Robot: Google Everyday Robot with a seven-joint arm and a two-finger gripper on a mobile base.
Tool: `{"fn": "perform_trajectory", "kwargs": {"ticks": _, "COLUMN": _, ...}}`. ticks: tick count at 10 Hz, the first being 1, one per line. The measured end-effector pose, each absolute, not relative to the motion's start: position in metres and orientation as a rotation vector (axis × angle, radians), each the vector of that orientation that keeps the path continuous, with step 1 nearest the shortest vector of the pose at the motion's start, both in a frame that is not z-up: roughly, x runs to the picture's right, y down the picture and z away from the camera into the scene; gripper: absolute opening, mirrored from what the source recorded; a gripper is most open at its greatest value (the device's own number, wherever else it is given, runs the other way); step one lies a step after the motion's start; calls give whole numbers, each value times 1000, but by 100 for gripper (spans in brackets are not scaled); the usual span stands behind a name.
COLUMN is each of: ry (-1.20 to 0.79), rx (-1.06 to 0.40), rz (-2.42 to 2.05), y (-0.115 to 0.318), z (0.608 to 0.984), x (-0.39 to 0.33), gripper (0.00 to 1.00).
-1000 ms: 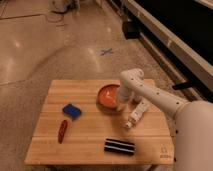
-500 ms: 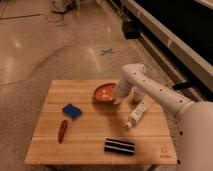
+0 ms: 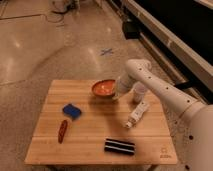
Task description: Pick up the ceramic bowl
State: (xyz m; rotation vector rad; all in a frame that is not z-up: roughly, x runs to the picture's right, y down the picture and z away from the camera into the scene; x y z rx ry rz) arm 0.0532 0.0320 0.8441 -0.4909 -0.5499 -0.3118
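The wooden table (image 3: 100, 135) fills the lower half of the view, and the robot's white arm (image 3: 165, 92) reaches in from the right edge toward the far side. The ceramic bowl (image 3: 104, 88) is held up off the table near the far edge, a little right of its middle. The gripper (image 3: 119, 90) is at the bowl's right rim, pinching it.

To do this step well, one finger should probably go inside the rim and one outside, closing squarely on the thin wall before any lift, then rising straight up so the glossy bowl does not slip or tip.

The bowl appears to hold nothing; only pale marks show inside. A small white cup (image 3: 139, 92) stands just right of the gripper, its contents hidden. A white bottle (image 3: 137, 114) lies toward the right edge, a striped black bar (image 3: 120, 146) near the front edge, a blue sponge (image 3: 72, 110) and a red object (image 3: 62, 130) toward the left.
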Motion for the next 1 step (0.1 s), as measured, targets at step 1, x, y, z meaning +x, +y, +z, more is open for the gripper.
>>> {"fn": "perform_trajectory", "kwargs": {"ticks": 1, "ry": -554, "rx": -498, "rz": -312, "y": 31, "z": 839, "x": 55, "gripper": 0}}
